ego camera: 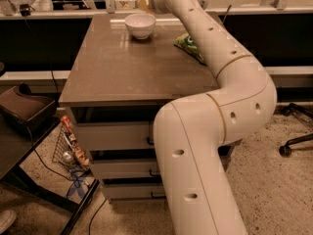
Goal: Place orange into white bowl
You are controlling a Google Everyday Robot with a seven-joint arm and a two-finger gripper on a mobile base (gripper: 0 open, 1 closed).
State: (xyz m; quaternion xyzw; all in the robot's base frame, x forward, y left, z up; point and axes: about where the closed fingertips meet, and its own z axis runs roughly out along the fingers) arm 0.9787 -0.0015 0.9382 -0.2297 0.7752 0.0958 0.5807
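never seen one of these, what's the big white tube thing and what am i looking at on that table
The big white tube is a robot arm, built from jointed segments. There is one picture of this moment, from a single camera that looks down along the arm toward the furniture.

The arm stretches across a brown cabinet top with drawers underneath. The gripper, the part at the arm's end that grabs things, is at the far edge, just behind and above the white bowl.

A small orange-tan shape at the gripper's tip looks like the orange, so it is probably being carried, though the grip itself is not clear. Nothing shows inside the bowl.

A green snack bag lies to the right of the bowl, partly hidden by the arm.
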